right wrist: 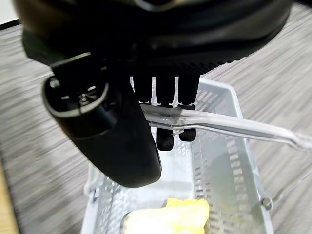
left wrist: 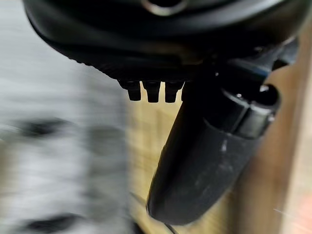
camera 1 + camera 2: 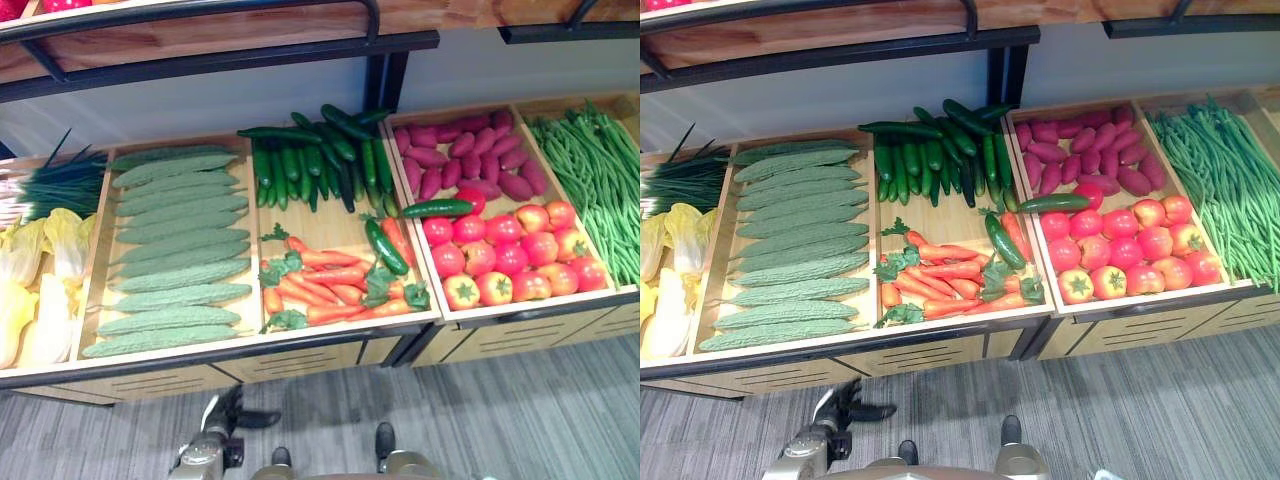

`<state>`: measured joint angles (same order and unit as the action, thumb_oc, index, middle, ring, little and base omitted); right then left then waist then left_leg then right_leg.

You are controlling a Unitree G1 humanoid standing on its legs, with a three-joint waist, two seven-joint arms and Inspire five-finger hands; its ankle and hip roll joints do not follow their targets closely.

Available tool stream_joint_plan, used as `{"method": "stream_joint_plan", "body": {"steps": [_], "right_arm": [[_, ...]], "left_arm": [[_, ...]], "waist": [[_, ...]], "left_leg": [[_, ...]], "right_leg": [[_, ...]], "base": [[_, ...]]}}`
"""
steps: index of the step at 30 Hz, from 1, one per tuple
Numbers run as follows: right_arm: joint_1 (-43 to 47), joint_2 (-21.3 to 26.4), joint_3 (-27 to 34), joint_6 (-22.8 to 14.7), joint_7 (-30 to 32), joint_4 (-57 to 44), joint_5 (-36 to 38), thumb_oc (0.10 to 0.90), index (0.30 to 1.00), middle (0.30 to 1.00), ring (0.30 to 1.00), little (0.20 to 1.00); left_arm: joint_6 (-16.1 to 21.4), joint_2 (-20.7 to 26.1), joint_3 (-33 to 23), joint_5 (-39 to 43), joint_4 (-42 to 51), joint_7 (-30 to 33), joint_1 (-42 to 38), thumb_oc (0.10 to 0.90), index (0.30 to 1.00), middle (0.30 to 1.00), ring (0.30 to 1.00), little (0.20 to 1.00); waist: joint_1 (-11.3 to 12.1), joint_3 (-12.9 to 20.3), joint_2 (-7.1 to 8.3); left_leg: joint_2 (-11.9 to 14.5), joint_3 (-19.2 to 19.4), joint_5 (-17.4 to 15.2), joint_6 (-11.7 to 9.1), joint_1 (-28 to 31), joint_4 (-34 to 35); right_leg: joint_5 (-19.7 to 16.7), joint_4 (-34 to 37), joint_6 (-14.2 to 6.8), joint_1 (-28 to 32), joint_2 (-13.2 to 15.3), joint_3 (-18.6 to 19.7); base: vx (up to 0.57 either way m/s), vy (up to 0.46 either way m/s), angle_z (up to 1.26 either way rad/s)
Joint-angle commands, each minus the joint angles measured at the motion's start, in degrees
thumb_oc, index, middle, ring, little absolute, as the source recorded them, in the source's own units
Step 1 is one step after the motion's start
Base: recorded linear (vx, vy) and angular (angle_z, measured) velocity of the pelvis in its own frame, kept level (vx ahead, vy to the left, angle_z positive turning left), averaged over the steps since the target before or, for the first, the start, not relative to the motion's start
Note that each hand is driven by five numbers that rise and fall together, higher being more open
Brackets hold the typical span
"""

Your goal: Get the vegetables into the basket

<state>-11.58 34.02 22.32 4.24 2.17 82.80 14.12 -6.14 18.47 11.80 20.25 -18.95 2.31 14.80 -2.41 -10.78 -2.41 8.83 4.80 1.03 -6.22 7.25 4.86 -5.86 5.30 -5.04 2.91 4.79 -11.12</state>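
My right hand's (image 1: 117, 141) fingers (image 1: 165, 97) are curled round the clear handle (image 1: 229, 126) of the basket (image 1: 234, 161), which hangs over grey floor w/ a yellow-white veg (image 1: 168, 217) already lying in its bottom. Left hand (image 2: 204, 161): fingers look straight and loose, holding nothing; it shows low in the head view, in front of the stand's (image 3: 300, 352) edge.

Veg on the stand, left to right: scallions (image 3: 60, 185) & cabbage (image 3: 40, 280), bitter gourds (image 3: 170, 250), cucumbers (image 3: 315, 155) behind carrots (image 3: 330, 285), purple yams (image 3: 465, 155) behind tomatoes (image 3: 510, 255), green beans (image 3: 600, 185). One cucumber lies across the carrots, another on the divider by the tomatoes.
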Motion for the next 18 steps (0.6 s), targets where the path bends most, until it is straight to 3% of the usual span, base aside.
{"method": "stream_joint_plan", "body": {"steps": [1,9,18], "right_arm": [[-4.92,4.06,-0.72,-0.22,1.36,5.03,-0.32,0.4,0.3,0.3,0.3,0.3],[-7.43,2.86,-1.2,-0.52,-0.49,3.28,-0.04,0.4,0.3,0.3,0.3,0.3],[-8.91,-0.2,-3.67,-1.13,-0.2,1.92,-0.21,0.4,0.3,0.3,0.3,0.3]], "left_arm": [[5.46,3.96,-5.53,-0.27,5.2,-2.92,-3.05,0.9,1.0,1.0,1.0,1.0],[4.84,7.67,-10.06,2.53,27.83,-7.47,5.3,0.9,1.0,1.0,1.0,1.0],[5.04,8.84,-13.75,9.31,44.12,-7.5,9.65,0.9,1.0,1.0,1.0,1.0]], "waist": [[1.44,1.9,3.42],[2.3,2.73,3.09],[2.34,2.53,2.31]], "left_leg": [[0.63,-0.7,3.11,-2.39,-3.1,0.14],[0.22,-1.35,2.52,-2.13,-2.8,0.14],[-0.12,-1.68,2.12,-1.9,-2.24,0.14]], "right_leg": [[6.69,-0.86,-2.29,4.09,0.7,-2.66],[7.2,-0.64,-2.26,4.94,0.76,-3.06],[7.36,-0.59,-2.15,5.48,0.69,-2.96]], "base": [[0.03,0.009,0.04],[0.02,0.007,0.06],[0.0,0.01,0.02]]}}
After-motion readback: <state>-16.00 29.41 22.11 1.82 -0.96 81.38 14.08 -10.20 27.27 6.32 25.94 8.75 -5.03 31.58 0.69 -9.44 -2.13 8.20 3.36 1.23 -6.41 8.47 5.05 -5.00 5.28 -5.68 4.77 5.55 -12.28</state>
